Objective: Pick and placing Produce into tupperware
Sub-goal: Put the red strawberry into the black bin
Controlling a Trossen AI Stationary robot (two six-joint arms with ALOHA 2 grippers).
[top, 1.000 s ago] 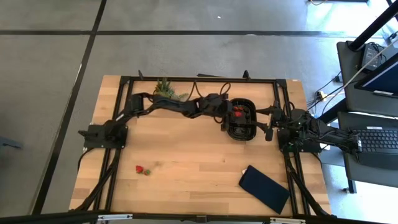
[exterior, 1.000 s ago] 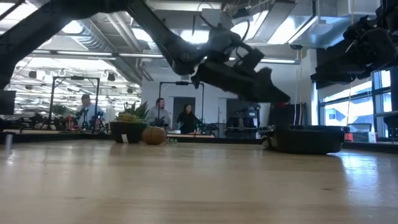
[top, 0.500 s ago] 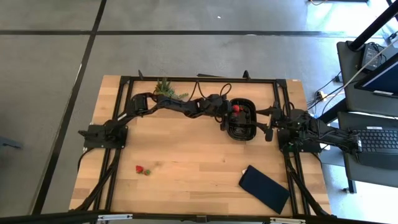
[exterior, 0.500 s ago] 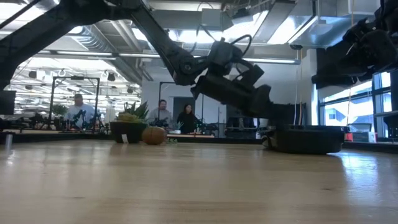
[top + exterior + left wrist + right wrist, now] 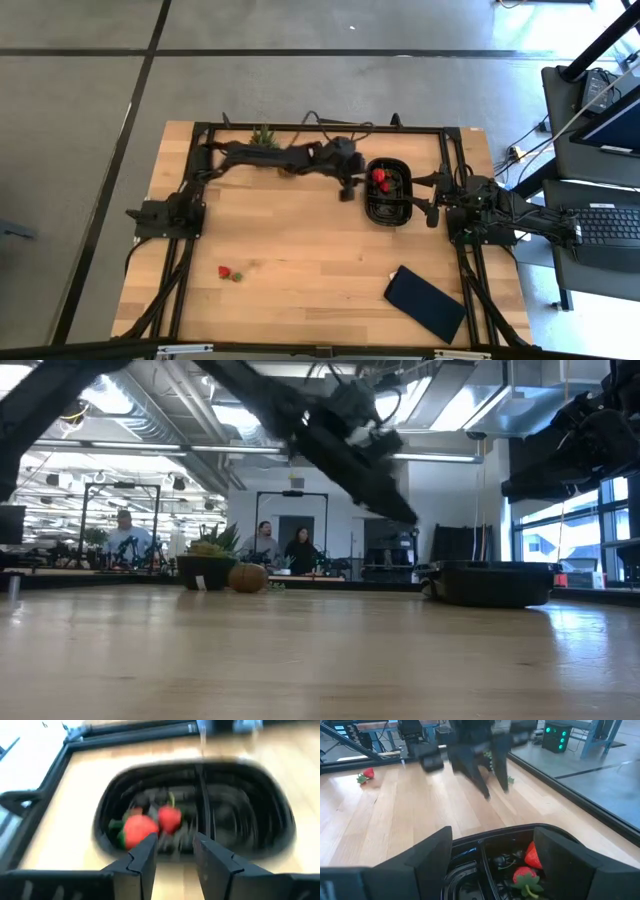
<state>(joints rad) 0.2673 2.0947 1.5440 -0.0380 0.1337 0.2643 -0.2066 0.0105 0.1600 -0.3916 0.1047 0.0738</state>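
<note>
Two strawberries [image 5: 379,179] sit in the tupperware [image 5: 388,211], one strawberry [image 5: 224,271] left at 7 o'clock on the surface [image 5: 300,250]; left tool [image 5: 350,190], narrowly parted and empty, moves clear of the rim; right tool [image 5: 432,205] waits open at 3 o'clock.

Robotics lab or workshop, open-plan. Evidence: exposed ceiling ducts [image 5: 150,420] and strip lighting; people [image 5: 262,543] seated at benches at 12 o'clock; concrete floor [image 5: 300,80] with taped lines; laptop [image 5: 608,225] at 3 o'clock.
</note>
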